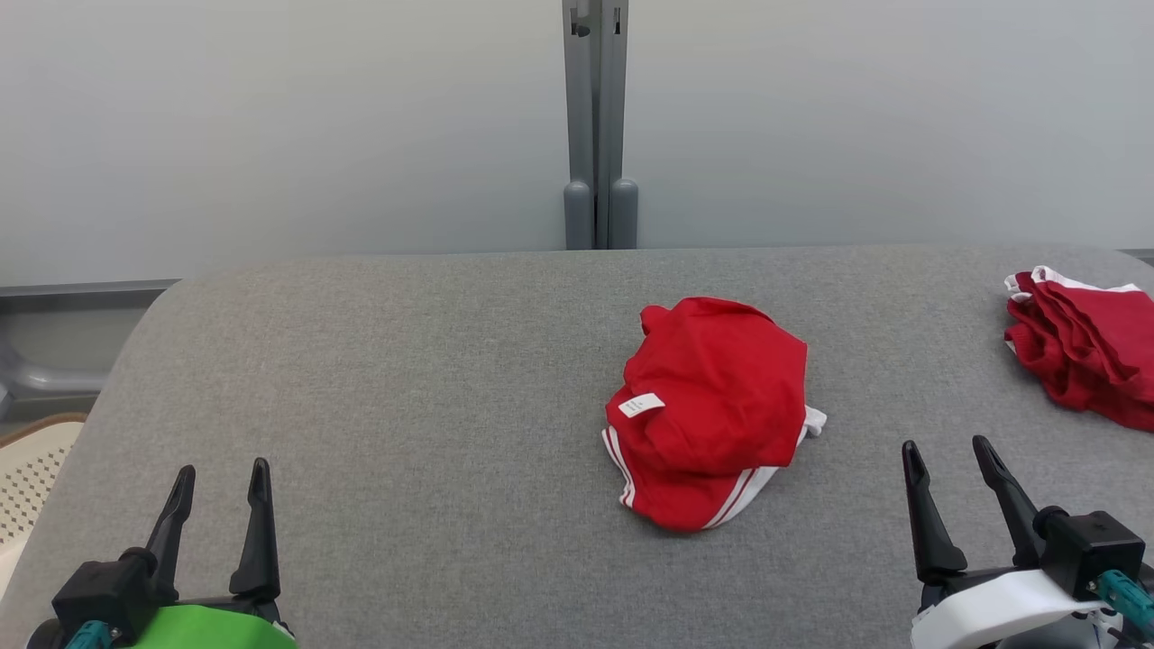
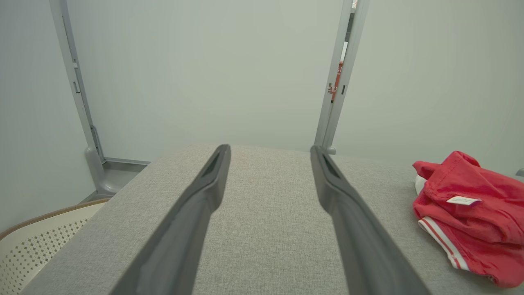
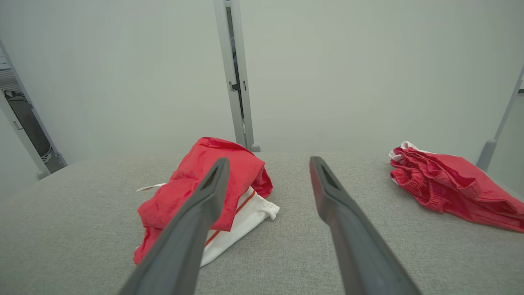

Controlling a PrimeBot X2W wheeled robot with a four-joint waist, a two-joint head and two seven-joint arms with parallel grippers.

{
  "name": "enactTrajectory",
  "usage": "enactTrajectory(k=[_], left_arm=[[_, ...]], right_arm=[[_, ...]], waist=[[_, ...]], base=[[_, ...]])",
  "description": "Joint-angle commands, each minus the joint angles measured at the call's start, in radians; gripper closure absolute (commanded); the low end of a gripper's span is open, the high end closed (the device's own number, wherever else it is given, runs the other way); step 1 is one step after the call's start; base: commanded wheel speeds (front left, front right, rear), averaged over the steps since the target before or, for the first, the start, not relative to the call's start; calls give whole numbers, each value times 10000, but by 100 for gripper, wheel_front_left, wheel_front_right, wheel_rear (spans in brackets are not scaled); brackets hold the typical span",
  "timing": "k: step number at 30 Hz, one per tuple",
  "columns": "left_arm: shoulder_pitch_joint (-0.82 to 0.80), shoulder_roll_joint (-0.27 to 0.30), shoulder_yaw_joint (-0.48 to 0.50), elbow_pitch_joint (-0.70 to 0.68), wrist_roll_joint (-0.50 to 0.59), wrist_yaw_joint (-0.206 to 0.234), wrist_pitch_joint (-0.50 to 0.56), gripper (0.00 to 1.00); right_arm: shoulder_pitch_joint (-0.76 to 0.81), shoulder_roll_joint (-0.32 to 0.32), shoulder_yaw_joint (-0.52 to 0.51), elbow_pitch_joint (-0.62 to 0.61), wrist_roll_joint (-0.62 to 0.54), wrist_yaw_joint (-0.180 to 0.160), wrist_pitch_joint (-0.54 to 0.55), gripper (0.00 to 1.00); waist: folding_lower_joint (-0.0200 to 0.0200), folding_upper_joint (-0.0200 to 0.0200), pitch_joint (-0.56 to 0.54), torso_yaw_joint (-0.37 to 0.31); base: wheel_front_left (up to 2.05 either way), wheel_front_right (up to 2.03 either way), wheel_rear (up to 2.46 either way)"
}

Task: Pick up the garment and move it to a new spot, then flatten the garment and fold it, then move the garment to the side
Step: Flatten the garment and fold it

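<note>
A crumpled red garment [image 1: 712, 410] with white stripes and a small white label lies a little right of the table's middle. The left wrist view has it at the right edge [image 2: 470, 213], and the right wrist view shows it partly behind the left finger [image 3: 204, 184]. My left gripper [image 1: 221, 482] stands open at the near left, well away from the cloth, nothing between its fingers [image 2: 213, 180]. My right gripper [image 1: 947, 460] is open too, at the near right, a short way right of the garment, its fingers [image 3: 327, 184] bare.
A second red and white garment [image 1: 1082, 347] lies bunched at the table's far right edge [image 3: 450, 186]. The grey fabric table [image 1: 406, 388] has a rounded far left corner. A pale perforated basket [image 1: 27, 469] sits off the table's left side. A grey post [image 1: 595, 126] stands behind.
</note>
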Motion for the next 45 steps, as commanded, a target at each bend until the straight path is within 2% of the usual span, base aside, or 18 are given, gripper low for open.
enactTrajectory(k=[1, 14, 45], left_arm=[[116, -53, 72, -3, 58, -34, -27, 0], [257, -404, 458, 80, 493, -306, -27, 0], [323, -709, 908, 250, 930, -672, -28, 0]], right_arm=[[62, 5, -24, 26, 18, 2, 7, 0], [66, -21, -8, 86, 50, 2, 19, 0], [181, -26, -28, 100, 3, 2, 78, 0]], waist=[[0, 0, -7, 0], [0, 0, -59, -4], [0, 0, -64, -30]], base=[[0, 0, 0], [0, 0, 0], [0, 0, 0]])
